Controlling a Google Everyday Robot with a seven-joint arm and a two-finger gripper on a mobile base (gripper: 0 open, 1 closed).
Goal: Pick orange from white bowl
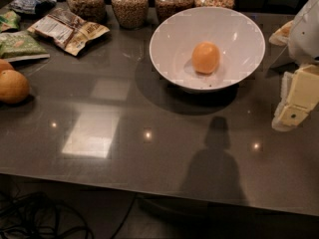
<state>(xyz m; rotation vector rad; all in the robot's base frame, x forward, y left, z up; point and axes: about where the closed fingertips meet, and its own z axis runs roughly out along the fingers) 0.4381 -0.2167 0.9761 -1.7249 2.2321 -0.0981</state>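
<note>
The orange (206, 57) is small, round and bright light-orange. It lies inside the white bowl (172, 34), at about the bowl's middle. The bowl stands on the dark grey table toward the back right. My gripper (294, 106) is at the right edge of the view, cream-coloured, hanging to the right of the bowl and apart from it, above the table. It holds nothing that I can see.
Several glass jars of grains (129, 4) stand in a row behind the bowl. Snack packets (67, 29) lie at the back left. Two larger dull orange fruits (12, 86) sit at the left edge. The table's front edge runs along the bottom, with cables (40, 218) on the floor.
</note>
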